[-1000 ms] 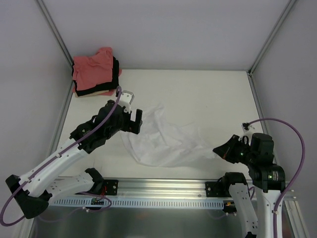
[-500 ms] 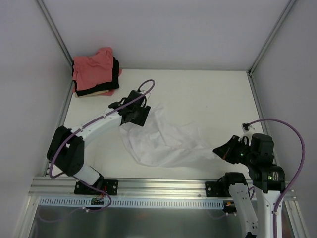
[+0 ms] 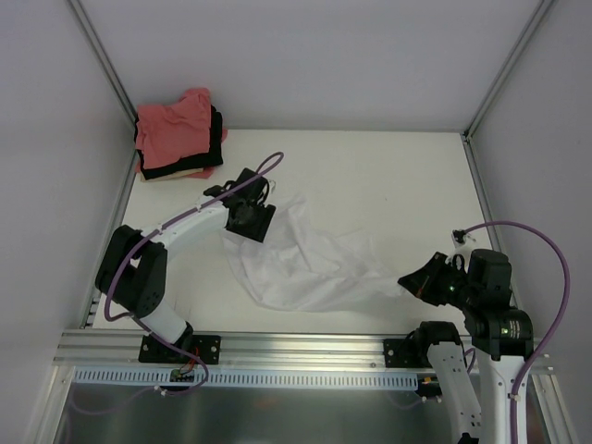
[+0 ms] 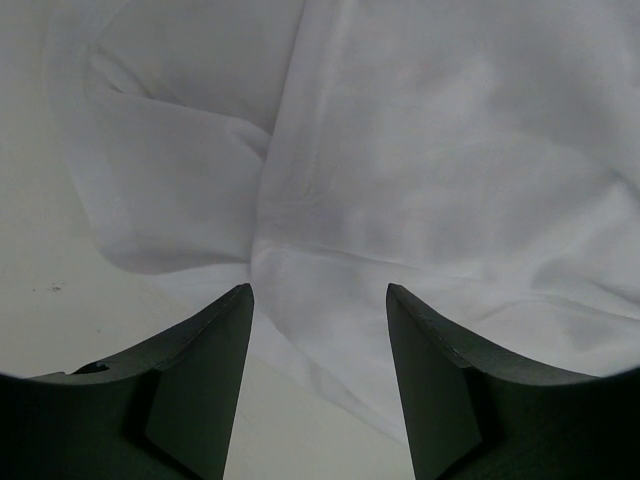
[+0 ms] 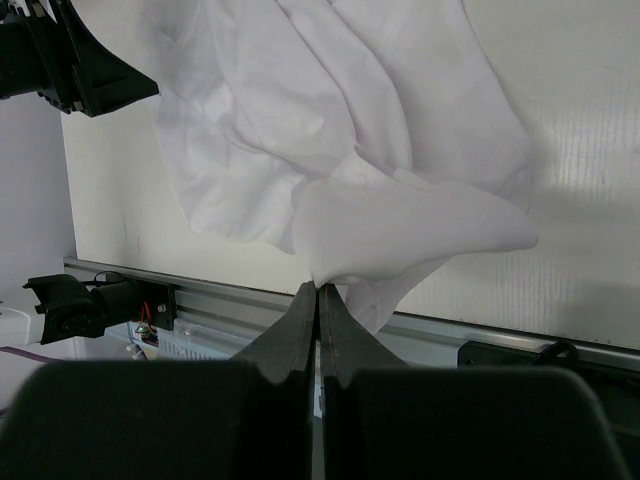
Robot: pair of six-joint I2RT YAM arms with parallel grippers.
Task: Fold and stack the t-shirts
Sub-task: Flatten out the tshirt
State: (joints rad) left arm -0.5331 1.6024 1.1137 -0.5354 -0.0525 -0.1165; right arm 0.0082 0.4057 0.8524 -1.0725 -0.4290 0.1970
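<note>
Pinching white shirt (image 5: 380, 130) (right jaws); salmon-topped pile (image 3: 174, 137) back-left, perhaps three.

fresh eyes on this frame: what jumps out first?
The crumpled white t-shirt sprawled mid-table, with the right gripper shut on a pinch of its near right corner. The left gripper hangs open just over the shirt's left edge. In the far left corner sits a pile of salmon-pink and black shirts.
</note>
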